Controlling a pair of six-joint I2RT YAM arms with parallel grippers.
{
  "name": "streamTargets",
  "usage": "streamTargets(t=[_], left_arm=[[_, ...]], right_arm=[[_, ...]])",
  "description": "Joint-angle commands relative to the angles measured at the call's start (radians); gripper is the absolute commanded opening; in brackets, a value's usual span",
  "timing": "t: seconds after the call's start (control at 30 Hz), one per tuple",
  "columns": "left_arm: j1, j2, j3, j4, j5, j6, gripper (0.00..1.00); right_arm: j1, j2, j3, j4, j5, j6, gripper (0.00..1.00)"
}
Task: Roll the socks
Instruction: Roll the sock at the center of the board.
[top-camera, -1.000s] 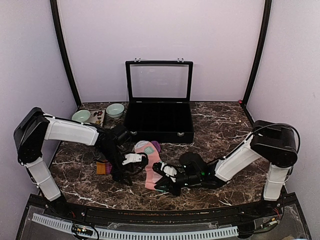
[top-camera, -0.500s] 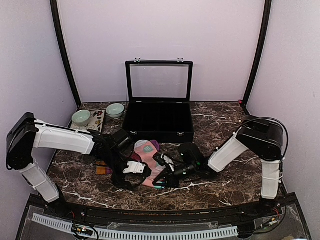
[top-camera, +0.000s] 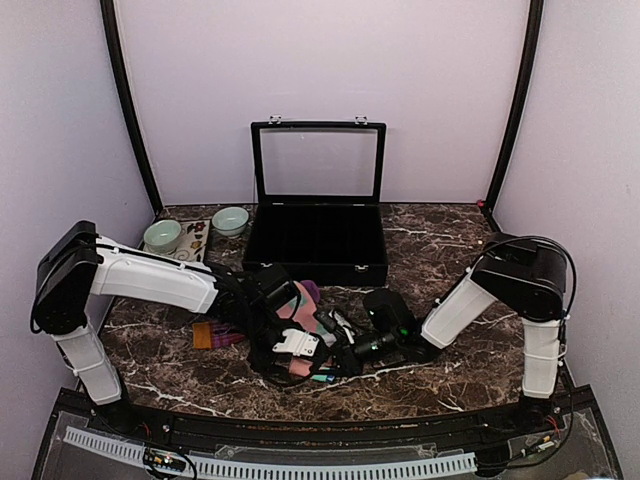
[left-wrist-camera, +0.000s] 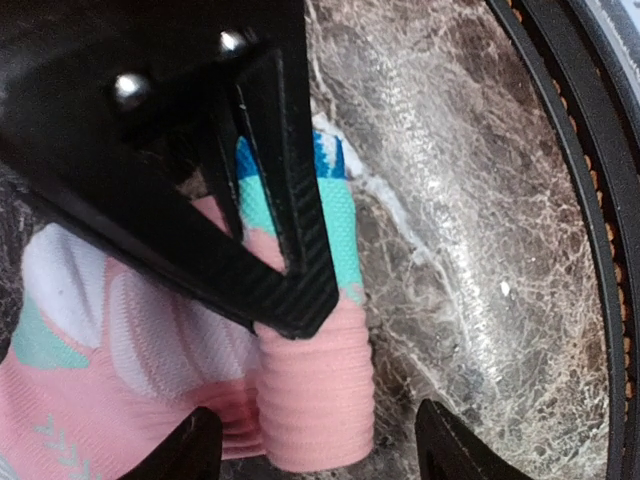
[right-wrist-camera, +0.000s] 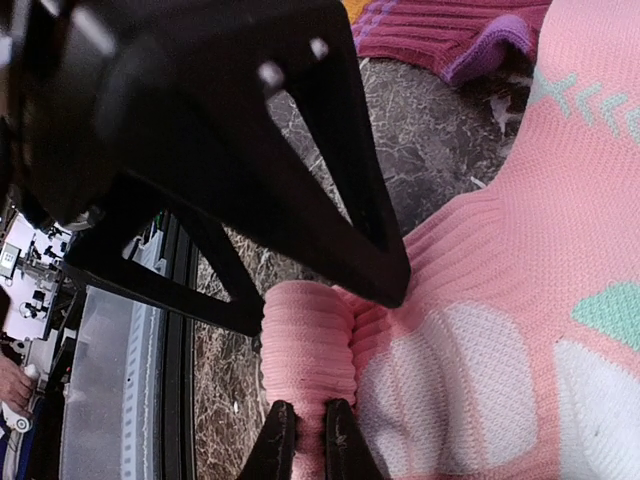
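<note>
Pinching pink sock (right-wrist-camera: 500, 290), right jaws; one maroon sock (top-camera: 224, 337); two bowls (top-camera: 162, 234)

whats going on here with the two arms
Two robot arms are working on a pink sock on the marble table. The right claw pinches its ribbed cuff, which is curled over, while the left claw hangs open around that same end. A maroon sock lies nearby, not held.
</note>
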Motion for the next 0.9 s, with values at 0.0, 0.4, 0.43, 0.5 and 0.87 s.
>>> streamTargets(t=[0.0, 0.4, 0.43, 0.5, 0.87], left_arm=[[-0.007, 0.028, 0.005, 0.017, -0.003, -0.02, 0.67], [-0.016, -0.002, -0.024, 0.09, -0.001, -0.046, 0.66], [-0.016, -0.007, -0.026, 0.098, -0.006, -0.045, 0.67], [-0.016, -0.017, -0.03, 0.111, -0.02, -0.039, 0.69], [-0.022, -0.076, -0.057, 0.069, 0.03, -0.054, 0.61]], right_arm=[[0.006, 0.12, -0.06, -0.399, 0.033, 0.057, 0.01], [0.006, 0.139, -0.036, -0.47, 0.037, 0.051, 0.02], [0.006, 0.139, -0.038, -0.475, 0.038, 0.05, 0.02], [0.006, 0.14, -0.042, -0.485, 0.04, 0.05, 0.02], [0.005, 0.137, -0.019, -0.543, 0.039, 0.056, 0.02]])
